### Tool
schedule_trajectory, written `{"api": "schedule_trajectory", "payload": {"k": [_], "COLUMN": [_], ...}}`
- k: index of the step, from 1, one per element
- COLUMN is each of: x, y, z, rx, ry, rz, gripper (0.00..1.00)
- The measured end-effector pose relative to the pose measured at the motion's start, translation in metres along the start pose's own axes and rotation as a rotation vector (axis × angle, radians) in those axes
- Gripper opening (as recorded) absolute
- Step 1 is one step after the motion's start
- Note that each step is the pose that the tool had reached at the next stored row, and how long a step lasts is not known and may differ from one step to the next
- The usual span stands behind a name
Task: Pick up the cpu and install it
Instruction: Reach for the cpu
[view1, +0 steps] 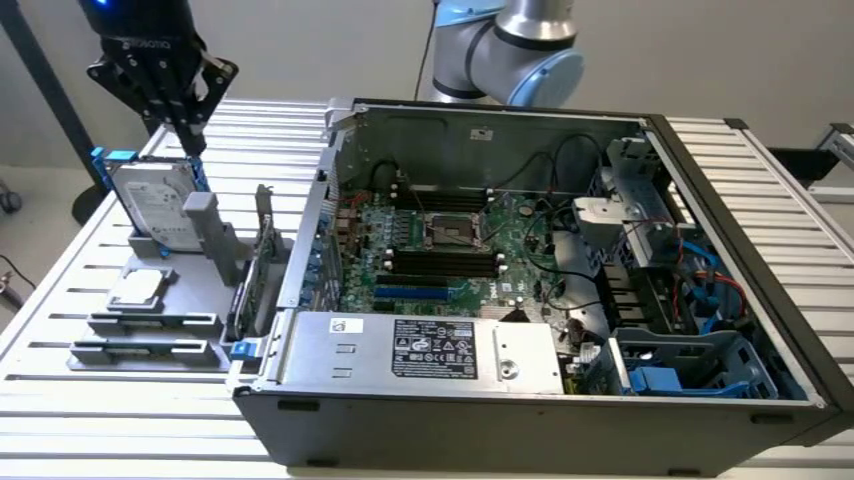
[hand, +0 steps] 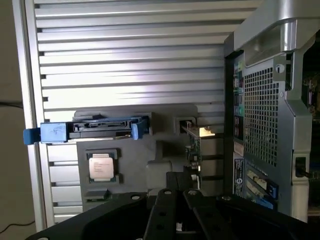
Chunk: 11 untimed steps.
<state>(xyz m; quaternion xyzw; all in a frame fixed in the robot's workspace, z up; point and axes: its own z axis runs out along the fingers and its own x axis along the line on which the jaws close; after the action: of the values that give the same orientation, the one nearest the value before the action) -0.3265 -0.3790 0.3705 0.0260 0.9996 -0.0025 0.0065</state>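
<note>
Your gripper (view1: 191, 138) hangs in the upper left of the exterior view, its fingers pressed together with nothing between them, and its tips are just above the top edge of the hard drive (view1: 158, 205). That drive stands upright in blue brackets on a grey holder (view1: 214, 245). The cpu (view1: 138, 290) lies flat in a square recess of the same holder, at the left edge of the frame just below the drive, silvery top facing up and well apart from the gripper. In the wrist view you look down past the closed fingers (hand: 165, 202) onto the cpu (hand: 102, 167), which sits right beside the drive (hand: 95, 129). The open computer case (view1: 534, 410) fills the centre and right of the exterior view on the slatted table (view1: 80, 400). Its square metal-framed socket (view1: 454, 232) sits near the middle of the frame.
</note>
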Motion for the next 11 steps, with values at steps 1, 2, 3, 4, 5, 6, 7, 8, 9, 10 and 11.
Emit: {"api": "schedule_trajectory", "payload": {"k": [1,2,3,4,5,6,7,8,9,10,11], "x": [0.005,0.009,0.014,0.018,0.023,0.027,0.032,0.037,0.041,0.046,0.050], "y": [0.0000,0.0000,0.0000,0.0001,0.0001,0.0002,0.0002,0.0002,0.0002,0.0003,0.0003], "z": [0.0008,0.0016,0.0024,0.0032,0.0040,0.0047,0.0055,0.0063,0.0071,0.0079,0.0087], "rx": [-0.0001,0.0000,-0.0001,0.0000,0.0000,0.0001,0.0001,0.0001,0.0001,0.0001,0.0001], "ry": [0.0000,0.0001,0.0001,0.0001,0.0001,0.0002,0.0002,0.0002,0.0002,0.0003,0.0002], "rz": [0.000,0.000,-0.001,-0.001,-0.001,-0.001,-0.001,-0.001,-0.002,-0.002,-0.002], "gripper": [0.11,0.11,0.11,0.11,0.11,0.11,0.11,0.11,0.11,0.11,0.11]}}
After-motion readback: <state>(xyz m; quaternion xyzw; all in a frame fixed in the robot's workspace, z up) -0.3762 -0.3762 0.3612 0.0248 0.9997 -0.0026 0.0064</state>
